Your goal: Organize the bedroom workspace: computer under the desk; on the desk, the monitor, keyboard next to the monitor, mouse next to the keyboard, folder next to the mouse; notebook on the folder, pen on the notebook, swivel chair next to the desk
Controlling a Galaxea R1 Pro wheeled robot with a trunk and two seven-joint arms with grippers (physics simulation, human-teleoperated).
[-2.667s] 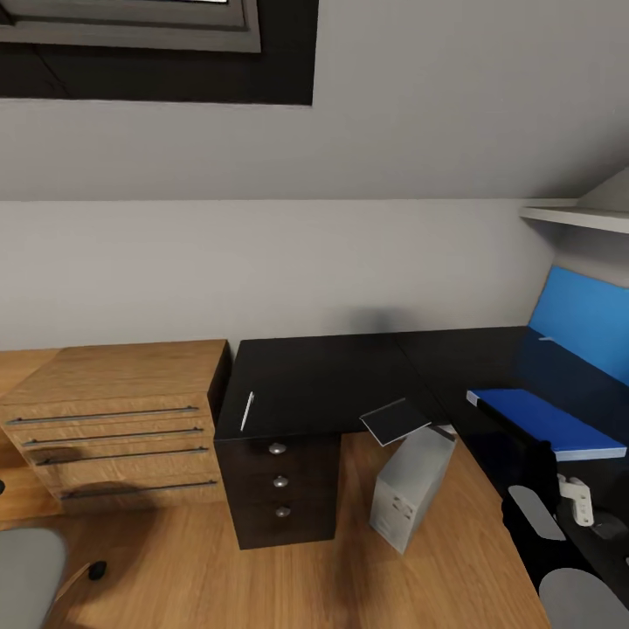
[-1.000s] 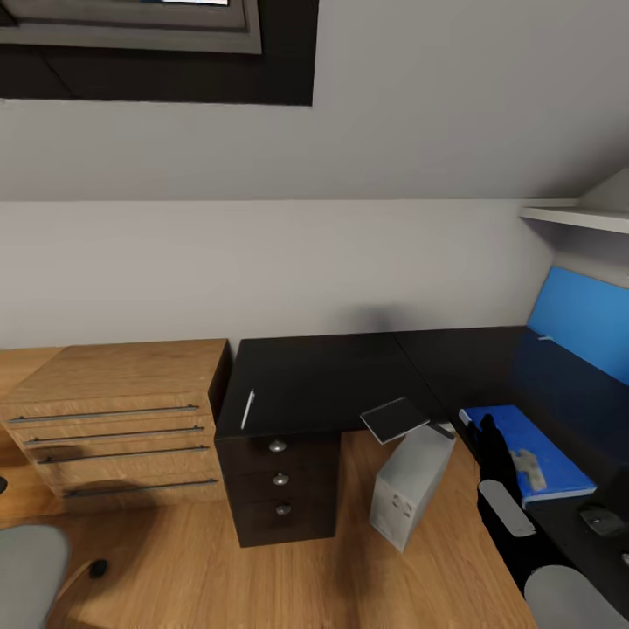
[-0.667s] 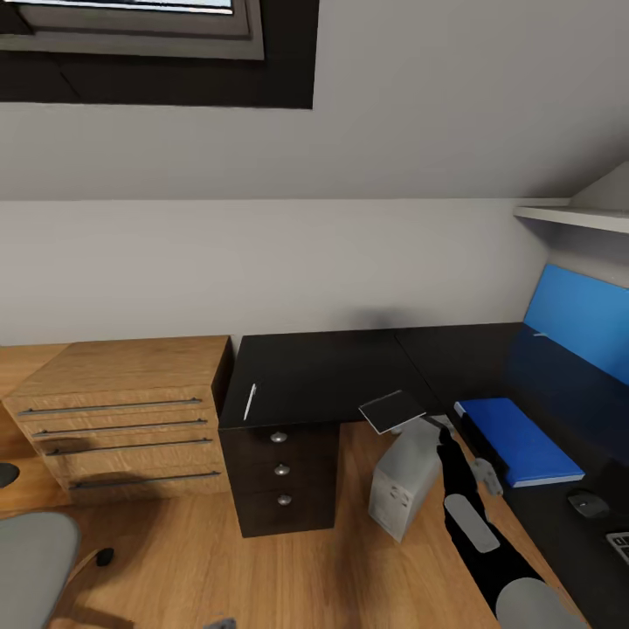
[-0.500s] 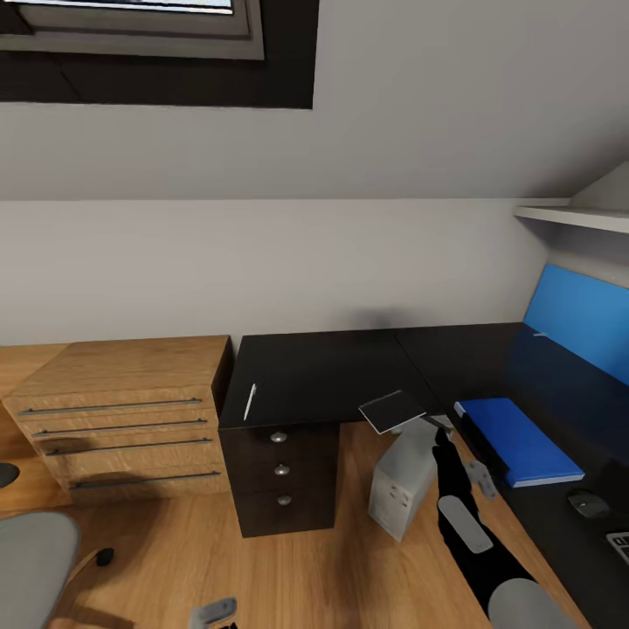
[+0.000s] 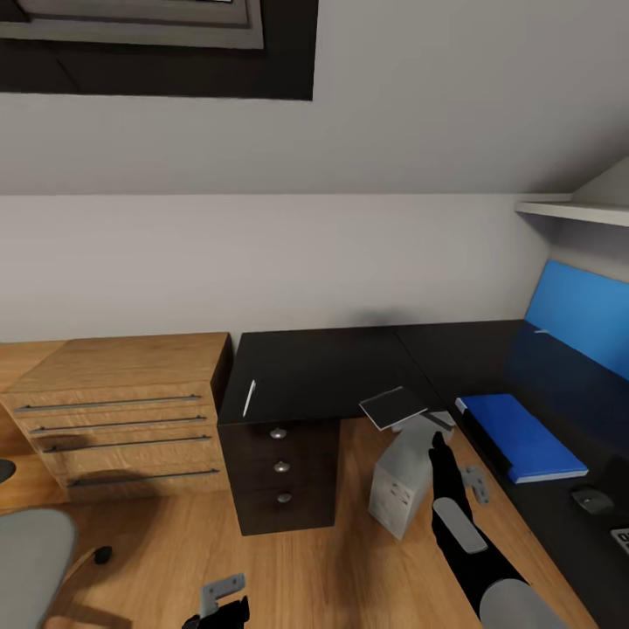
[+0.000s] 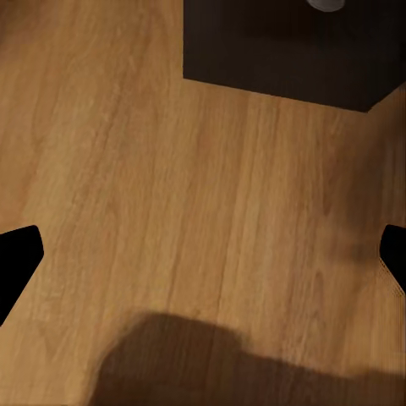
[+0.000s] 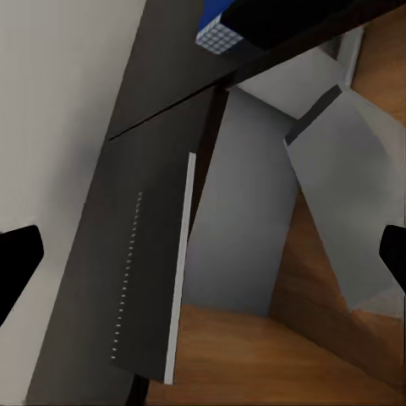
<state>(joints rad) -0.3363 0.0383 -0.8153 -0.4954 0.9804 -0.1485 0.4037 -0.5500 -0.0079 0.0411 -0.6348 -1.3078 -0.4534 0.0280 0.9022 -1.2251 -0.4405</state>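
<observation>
The black-topped desk [image 5: 314,371] carries the thin pale pen [image 5: 248,397] near its left edge. The dark grey notebook [image 5: 393,407] [image 7: 144,279] overhangs the front edge. Below it the light grey computer [image 5: 404,480] [image 7: 245,228] stands tilted on the floor. The blue folder [image 5: 522,425] lies on the right wing, with the mouse [image 5: 594,499] and a keyboard corner [image 5: 622,537] nearer me. My right gripper [image 5: 454,463] [image 7: 203,254] hangs open beside the computer, just below the notebook. My left gripper [image 5: 223,603] [image 6: 203,254] is open over bare floor. The swivel chair seat [image 5: 26,559] shows at lower left.
Light oak drawers [image 5: 114,419] with bar handles stand left of the desk's dark drawer unit [image 5: 279,472] [image 6: 288,46]. A blue back panel [image 5: 581,314] and a white shelf [image 5: 572,210] are at the right. Wood floor [image 5: 288,568] lies between chair and desk.
My right gripper has left the folder, which now lies on the desk, and swung left to the computer and notebook. The left gripper has risen into view. The head view has shifted slightly.
</observation>
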